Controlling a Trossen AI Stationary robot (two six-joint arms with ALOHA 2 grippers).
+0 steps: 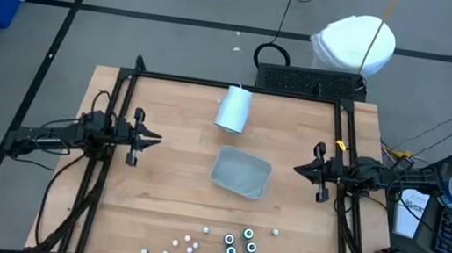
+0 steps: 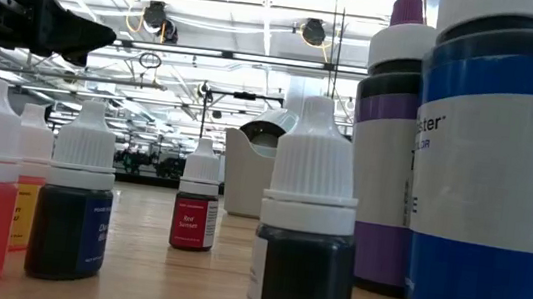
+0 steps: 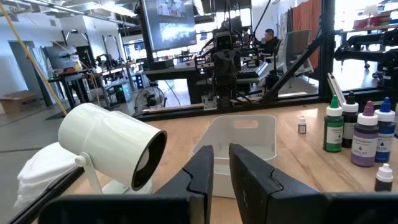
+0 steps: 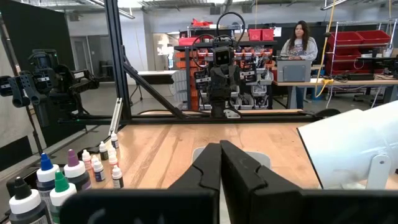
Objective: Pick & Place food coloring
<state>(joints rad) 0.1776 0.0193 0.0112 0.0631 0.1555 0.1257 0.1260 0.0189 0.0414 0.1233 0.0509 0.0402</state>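
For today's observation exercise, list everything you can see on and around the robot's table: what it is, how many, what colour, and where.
Food coloring bottles: about a dozen or more, white caps, some with dark, green or blue bodies; scattered along the table's near edge.
Tray: one, pale grey-blue, rectangular; middle of the table.
Cylinder: one, pale blue-white, tilted on a stand; beyond the tray, near the far edge.
Table: one, light wood with a black frame.
People: two, one standing at a workbench, one sitting on the other side of the room.
Left gripper: dark, fingers close together, at the table's left side, holding nothing.
Right gripper: dark, fingers together, at the right side, holding nothing.
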